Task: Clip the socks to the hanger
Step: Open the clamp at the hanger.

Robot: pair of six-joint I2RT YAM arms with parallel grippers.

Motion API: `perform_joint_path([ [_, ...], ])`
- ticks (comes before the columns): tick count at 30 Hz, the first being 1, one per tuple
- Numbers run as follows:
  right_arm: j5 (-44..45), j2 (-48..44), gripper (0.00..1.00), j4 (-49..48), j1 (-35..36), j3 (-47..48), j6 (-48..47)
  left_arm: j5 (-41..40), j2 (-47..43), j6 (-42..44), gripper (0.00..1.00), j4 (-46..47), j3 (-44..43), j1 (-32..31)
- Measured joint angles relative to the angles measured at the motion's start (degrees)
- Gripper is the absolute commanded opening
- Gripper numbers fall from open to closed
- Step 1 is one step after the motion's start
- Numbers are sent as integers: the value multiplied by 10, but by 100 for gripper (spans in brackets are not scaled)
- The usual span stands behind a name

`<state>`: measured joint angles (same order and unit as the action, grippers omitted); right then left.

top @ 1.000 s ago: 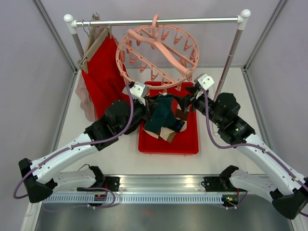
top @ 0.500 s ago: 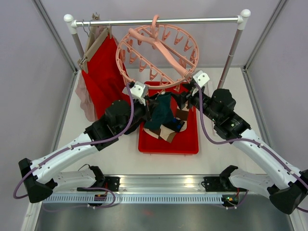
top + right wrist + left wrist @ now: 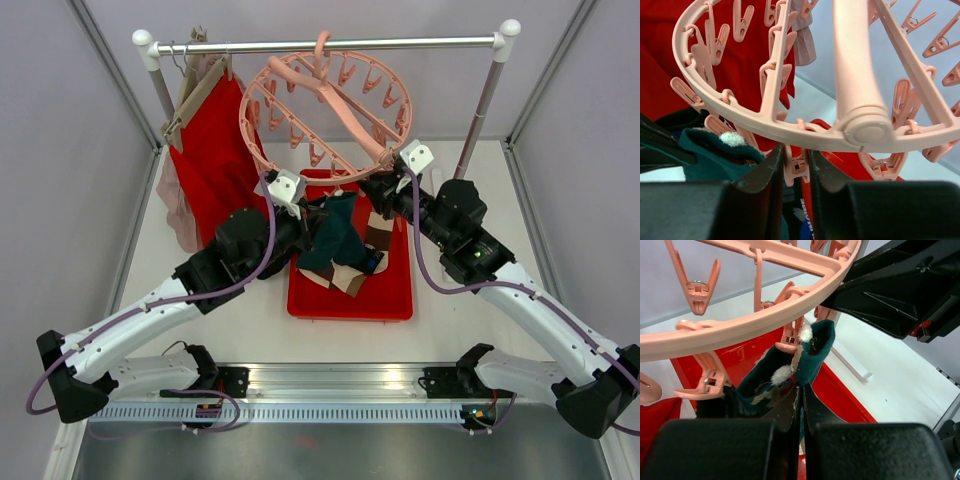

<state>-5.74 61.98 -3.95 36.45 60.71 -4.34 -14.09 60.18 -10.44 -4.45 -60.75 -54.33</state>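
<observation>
Right gripper [image 3: 795,154] has slid in under the hanger [image 3: 860,75] and pinches a peg [image 3: 793,170]; left gripper [image 3: 802,397] is clamped on the teal sock [image 3: 815,355], held up just beside that peg

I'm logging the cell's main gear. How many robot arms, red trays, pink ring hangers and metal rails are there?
Robot arms: 2
Red trays: 1
Pink ring hangers: 1
Metal rails: 1
Total: 5

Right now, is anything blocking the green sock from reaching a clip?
Nothing visible does. The left gripper holds the teal sock up beside a peg under the hanger, and the right gripper clasps a peg there from the side.
</observation>
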Motion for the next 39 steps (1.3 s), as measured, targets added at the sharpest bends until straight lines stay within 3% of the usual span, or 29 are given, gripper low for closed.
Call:
perform_joint_path([
  [5,-3,4,6,-1,-1,3,13,2,0,5,2,0,0,0],
  [11,-8,9,1,9,-1,18,28,13,0,10,2,0,1,0],
  [39,-2,15,0,51,-1,51,74,55,0,10,2,43,34,2],
])
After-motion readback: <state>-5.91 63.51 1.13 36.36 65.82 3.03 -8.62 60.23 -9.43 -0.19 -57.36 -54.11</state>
